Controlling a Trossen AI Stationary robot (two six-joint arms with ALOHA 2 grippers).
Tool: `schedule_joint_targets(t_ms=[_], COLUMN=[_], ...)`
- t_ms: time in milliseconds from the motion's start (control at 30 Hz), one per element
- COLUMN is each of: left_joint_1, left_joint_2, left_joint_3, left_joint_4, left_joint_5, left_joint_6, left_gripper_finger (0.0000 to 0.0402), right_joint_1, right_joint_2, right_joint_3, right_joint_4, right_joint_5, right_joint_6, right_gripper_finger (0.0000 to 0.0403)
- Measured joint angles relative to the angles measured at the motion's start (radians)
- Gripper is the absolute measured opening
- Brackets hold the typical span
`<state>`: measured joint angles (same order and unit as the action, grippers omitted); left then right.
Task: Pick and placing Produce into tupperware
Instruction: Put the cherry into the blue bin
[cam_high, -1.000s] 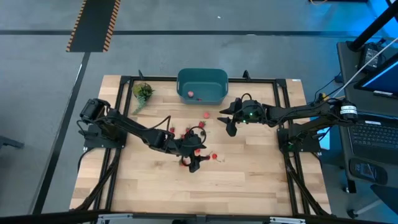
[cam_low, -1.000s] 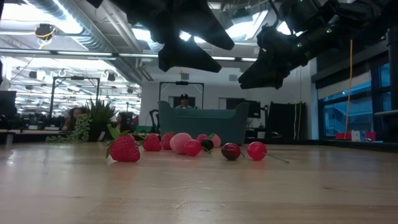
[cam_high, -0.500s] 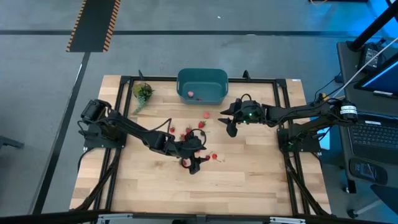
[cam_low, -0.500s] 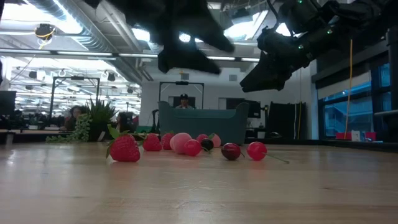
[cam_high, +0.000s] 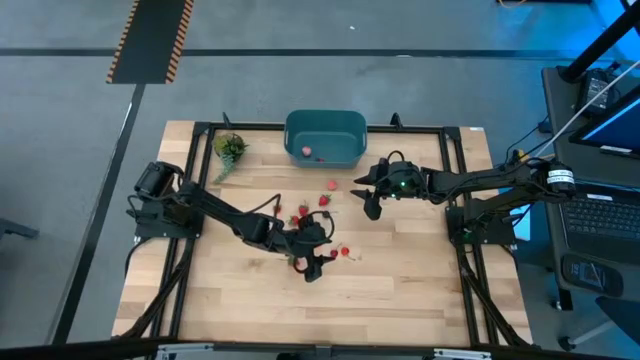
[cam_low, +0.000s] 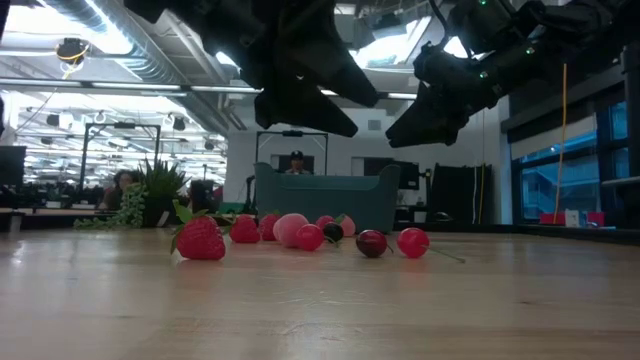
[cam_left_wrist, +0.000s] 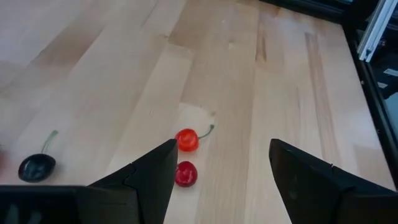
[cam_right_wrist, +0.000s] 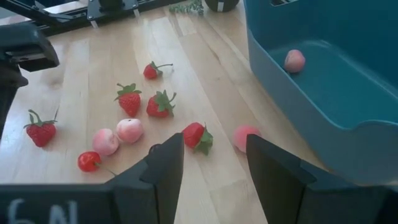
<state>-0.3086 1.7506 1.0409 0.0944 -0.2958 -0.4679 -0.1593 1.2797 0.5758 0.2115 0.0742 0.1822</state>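
The produce (cam_high: 305, 212) lies loose on the wooden table, with small strawberries (cam_right_wrist: 129, 99), pink pieces (cam_right_wrist: 130, 130) and cherries. My left gripper (cam_left_wrist: 221, 180) hovers open above two red cherries (cam_left_wrist: 185, 157) near the table's middle (cam_high: 318, 262); a dark cherry (cam_left_wrist: 36, 167) lies off to one side. My right gripper (cam_right_wrist: 214, 168) hangs open in the air just on the near side of the teal tupperware (cam_high: 325, 138), with a strawberry (cam_right_wrist: 198, 135) and a pink piece (cam_right_wrist: 245, 137) ahead of its fingers. One pink piece (cam_right_wrist: 294, 60) lies inside the tub.
A green leafy bunch (cam_high: 229, 148) lies at the far left of the table. A black frame (cam_high: 440, 128) runs round the tabletop. Bare wood (cam_high: 400, 300) spreads along the near side. A person shows in the room beyond the tub (cam_low: 295, 160).
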Motion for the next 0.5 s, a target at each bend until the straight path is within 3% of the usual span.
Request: schedule_joint_targets(t_ms=[500], left_joint_1=[-0.005], left_joint_2=[0.015], left_joint_3=[0.0], left_joint_4=[0.027], left_joint_5=[-0.003], left_joint_6=[0.072], left_gripper_finger=[0.0245], right_joint_1=[0.0], right_joint_2=[0.0], right_joint_3=[0.0], right_joint_4=[-0.041], right_joint_5=[0.0], right_joint_6=[-0.007], right_gripper_finger=[0.0177])
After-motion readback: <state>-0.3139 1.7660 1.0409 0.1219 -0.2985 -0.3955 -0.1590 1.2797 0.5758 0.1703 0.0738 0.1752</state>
